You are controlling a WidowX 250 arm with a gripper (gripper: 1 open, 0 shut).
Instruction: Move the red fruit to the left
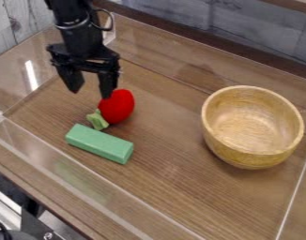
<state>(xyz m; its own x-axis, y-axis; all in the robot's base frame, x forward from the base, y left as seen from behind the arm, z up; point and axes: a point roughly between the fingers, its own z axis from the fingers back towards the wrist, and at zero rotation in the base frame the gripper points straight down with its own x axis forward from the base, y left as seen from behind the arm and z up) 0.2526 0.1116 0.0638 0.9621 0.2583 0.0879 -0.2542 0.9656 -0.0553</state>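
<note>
Nearest you, the flat green rectangular block (98,142) lies just beside the small red toy fruit (115,106), at its seven o'clock, leaf end toward it. The round wooden bowl (252,126) sits well apart at three o'clock on the wooden surface (168,178). Farther back, your black claw (85,80) hangs open and empty at the fruit's eleven o'clock. Descend off-centre and a finger may roll the fruit into the block.

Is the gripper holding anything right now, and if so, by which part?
Nothing is held. The gripper is open, just up-left of the red fruit, which rests on the table.
</note>
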